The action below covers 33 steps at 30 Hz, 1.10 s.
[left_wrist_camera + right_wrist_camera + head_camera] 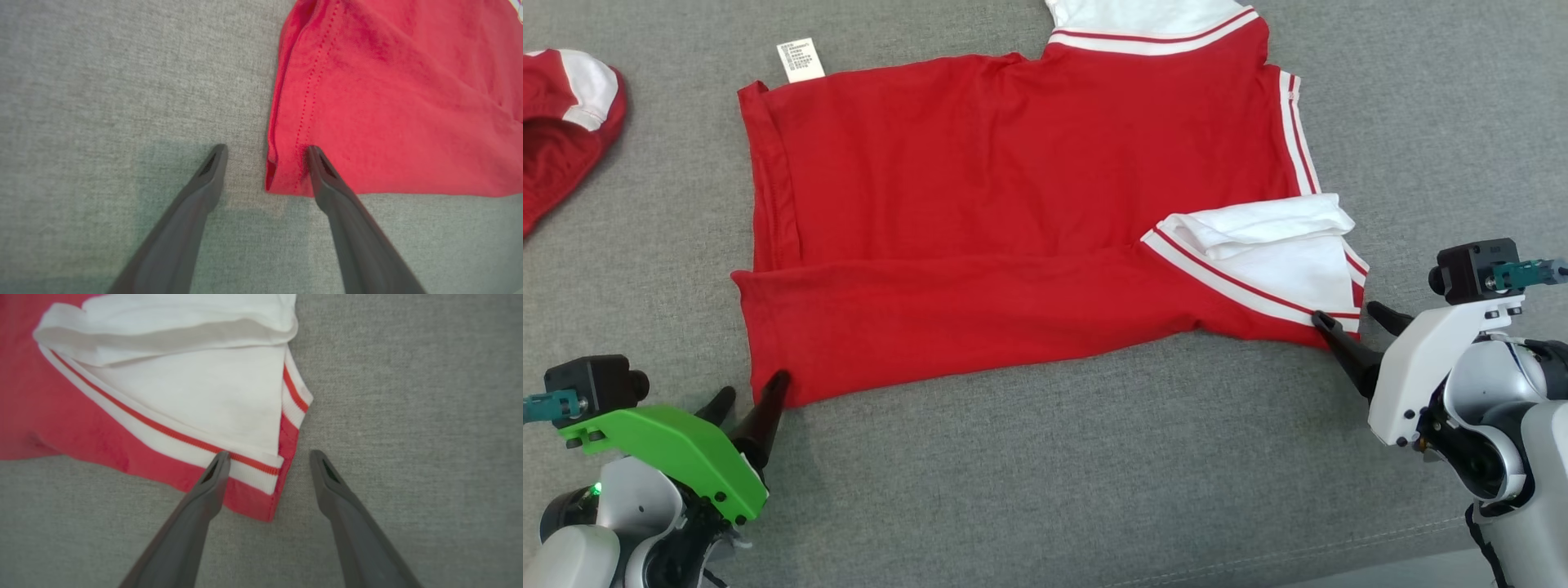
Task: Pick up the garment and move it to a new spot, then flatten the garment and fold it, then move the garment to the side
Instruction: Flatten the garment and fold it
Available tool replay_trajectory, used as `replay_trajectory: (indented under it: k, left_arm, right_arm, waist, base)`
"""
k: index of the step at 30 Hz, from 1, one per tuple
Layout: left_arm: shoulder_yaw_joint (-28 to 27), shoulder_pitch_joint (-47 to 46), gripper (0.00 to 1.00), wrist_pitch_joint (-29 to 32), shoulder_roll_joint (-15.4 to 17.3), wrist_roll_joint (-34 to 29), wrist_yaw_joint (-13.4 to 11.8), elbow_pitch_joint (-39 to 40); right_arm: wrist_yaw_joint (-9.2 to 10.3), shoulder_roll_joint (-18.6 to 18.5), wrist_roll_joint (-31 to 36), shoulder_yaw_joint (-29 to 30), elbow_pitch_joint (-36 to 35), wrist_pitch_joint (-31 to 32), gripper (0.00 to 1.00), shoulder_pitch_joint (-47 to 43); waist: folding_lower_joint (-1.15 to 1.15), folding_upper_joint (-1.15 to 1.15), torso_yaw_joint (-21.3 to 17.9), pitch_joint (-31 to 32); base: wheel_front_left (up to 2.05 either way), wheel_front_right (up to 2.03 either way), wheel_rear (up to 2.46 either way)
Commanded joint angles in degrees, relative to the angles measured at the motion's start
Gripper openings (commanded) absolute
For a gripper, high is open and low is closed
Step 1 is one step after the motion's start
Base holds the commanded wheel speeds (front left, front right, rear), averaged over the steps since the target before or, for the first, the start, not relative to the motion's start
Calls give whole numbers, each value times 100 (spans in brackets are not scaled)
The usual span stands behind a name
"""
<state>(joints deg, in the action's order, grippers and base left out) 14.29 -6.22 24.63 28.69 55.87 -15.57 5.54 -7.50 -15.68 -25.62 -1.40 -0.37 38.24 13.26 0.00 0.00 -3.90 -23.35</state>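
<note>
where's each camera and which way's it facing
Head view: on the head, facing down at the red garment; left gripper, right gripper show.
Left wrist view: on that wrist, along its open fingers, at the hem corner.
Right wrist view: likewise, its fingers at the white sleeve.
Shared: head and right wrist show that sleeve.

You can't read the print on the white label (800, 60); it's too small. In the head view the garment (1013, 204) loses its white top past the upper edge, and the other red cloth (564, 122) is cut by the left edge
</note>
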Motion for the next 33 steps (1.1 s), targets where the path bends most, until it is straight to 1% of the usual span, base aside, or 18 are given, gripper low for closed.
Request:
replay_trajectory:
  k: [1,9,10,11,12,13,15,19,21,23,25,27,29,32,33]
  left_arm:
    - [90,-16,100,78,2,-58,47,-125]
    - [343,-28,100,266,-31,57,319,-241]
    - [393,-46,47,308,-20,46,368,-239]
    - [430,-59,0,319,-32,54,417,-232]
    - [449,-86,0,325,-48,72,450,-244]
    - [474,-136,0,337,-42,64,513,-249]
    - [421,-222,0,287,4,53,547,-268]
    - [244,-263,0,314,195,161,651,-170]
    - [140,-170,0,364,323,243,697,-15]
    - [127,27,0,465,488,276,729,229]
    - [141,369,0,576,622,355,719,573]
    - [175,734,0,599,705,340,665,876]
    - [271,1106,0,559,702,308,626,1115]
    - [328,1442,0,383,613,193,524,1238]
    - [343,1504,92,305,611,109,483,1232]
  right_arm:
    - [2,-34,-65,-49,-4,55,100,78]
    - [2,-84,-334,-393,3,412,100,94]
    - [2,-90,-372,-422,23,443,100,118]
    - [1,-108,-400,-462,32,457,36,151]
    - [1,-130,-415,-455,55,436,0,204]
    - [1,-163,-442,-445,80,419,0,240]
    - [2,-248,-506,-372,107,372,0,304]
    - [7,-519,-649,-118,80,443,0,373]
    - [7,-690,-752,12,-13,606,0,273]
    - [8,-910,-874,131,-180,900,0,72]
    - [9,-1142,-1078,249,-410,1280,0,-224]
    - [9,-1283,-1250,347,-598,1562,0,-528]
    - [8,-1335,-1344,462,-758,1712,0,-823]
    - [8,-1315,-1276,566,-864,1701,0,-1144]
    - [8,-1357,-1181,556,-878,1634,81,-1220]
  waist:
    - [0,0,45,-51]
    - [0,0,47,-92]
    - [0,0,50,-96]
    - [0,0,55,-97]
    - [0,0,63,-95]
    - [0,0,78,-81]
    - [0,0,103,-39]
    - [0,0,135,83]
    - [0,0,145,150]
    - [0,0,149,194]
    - [0,0,146,228]
    - [0,0,136,223]
    - [0,0,133,198]
    - [0,0,154,167]
    - [0,0,168,163]
  base:
    - [0,0,0]
    - [0,0,0]
    - [0,0,0]
    - [0,0,0]
    - [0,0,0]
    - [0,0,0]
    - [0,0,0]
    - [0,0,0]
    - [0,0,0]
    - [0,0,0]
    - [0,0,0]
    - [0,0,0]
    - [0,0,0]
    - [0,0,0]
    - [0,0,0]
